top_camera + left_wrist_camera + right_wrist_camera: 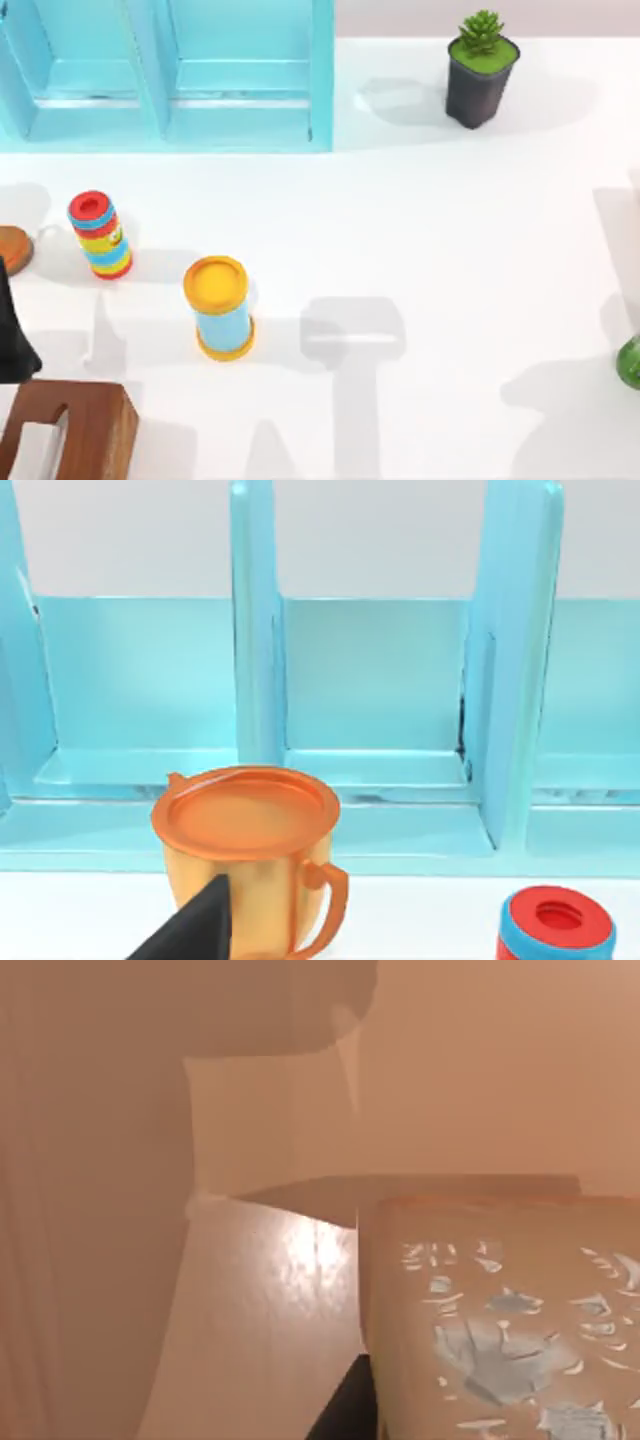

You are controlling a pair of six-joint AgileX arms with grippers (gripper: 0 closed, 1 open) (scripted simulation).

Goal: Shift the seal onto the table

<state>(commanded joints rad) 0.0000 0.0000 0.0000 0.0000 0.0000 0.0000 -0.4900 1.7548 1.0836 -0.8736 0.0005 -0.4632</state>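
Observation:
The seal (500,1310), a light-tan wooden block with a pale mark on the face turned to the camera, sits very close in the right wrist view. My right gripper (380,1400) is shut on it, and one dark finger (345,1415) shows against the block's edge. Behind the seal lie a glossy tan wooden surface (270,1290) and tan walls. The table (450,250) is the wide white surface in the top view. My left arm (12,335) stays parked at the table's left edge.
A turquoise shelf unit (170,70) stands at the back left and a potted plant (480,70) at the back right. On the left are a striped stacked cylinder (98,235), a yellow-topped cylinder (220,305), a dark brown box (75,430) and an orange lidded cup (250,860). A green object (630,362) sits at the right edge.

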